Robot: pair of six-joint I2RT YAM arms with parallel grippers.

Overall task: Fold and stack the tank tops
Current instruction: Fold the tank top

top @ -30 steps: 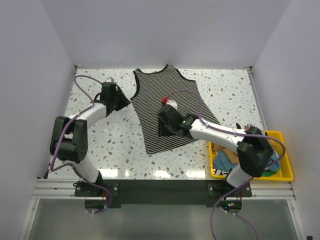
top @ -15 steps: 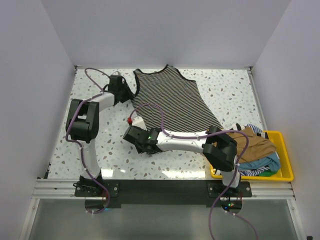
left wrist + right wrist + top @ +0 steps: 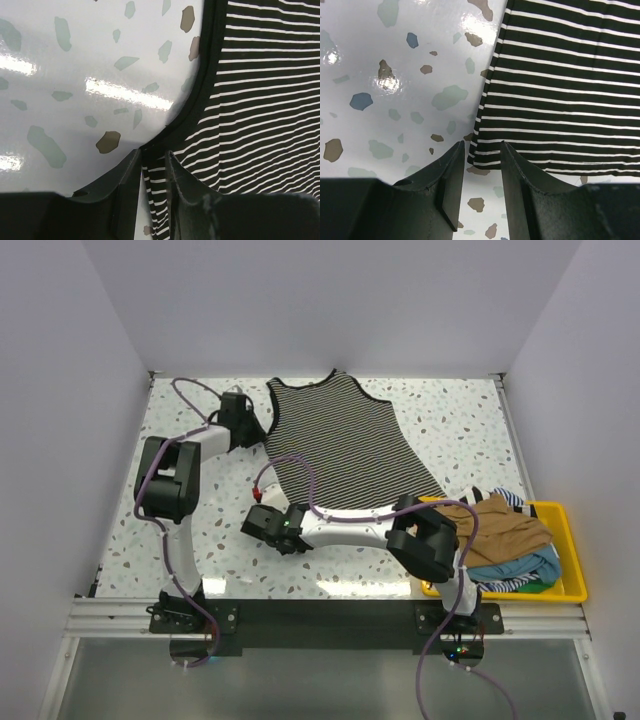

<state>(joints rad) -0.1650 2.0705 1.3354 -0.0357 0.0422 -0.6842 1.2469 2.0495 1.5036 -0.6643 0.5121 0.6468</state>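
Speckled counter (image 3: 460, 420), overhead and wrist views. Far left: the left claw (image 3: 254, 425) rests at the armhole of the striped tank top (image 3: 345, 440). From above it is a dark mass against dark trim, and its jaws cannot be made out there. In the left wrist view the left claw (image 3: 153, 157) is narrow but not closed. Its fingers (image 3: 125, 192) straddle the black trim where the armhole curves, and a strip of striped cloth shows in the gap. Nearer the arm bases, the right claw (image 3: 268, 523) lies low on the counter at the garment's near left corner. In the right wrist view the right claw (image 3: 482, 150) stands somewhat wider, with the hem corner just inside its gap and bare counter below. Centre: the striped tank top lies spread flat, neckline toward the far wall. The right arm (image 3: 350, 525) covers its near hem, and both wrist views cut the garment off at the frame edge. Right: a yellow bin (image 3: 574, 575) at the counter's near corner holds a heap with a tan-brown tank top (image 3: 505, 525) uppermost. Teal cloth (image 3: 527, 566) and broad-striped cloth (image 3: 508, 500) are only partly exposed, their outlines lost in the pile and behind the arm's elbow.
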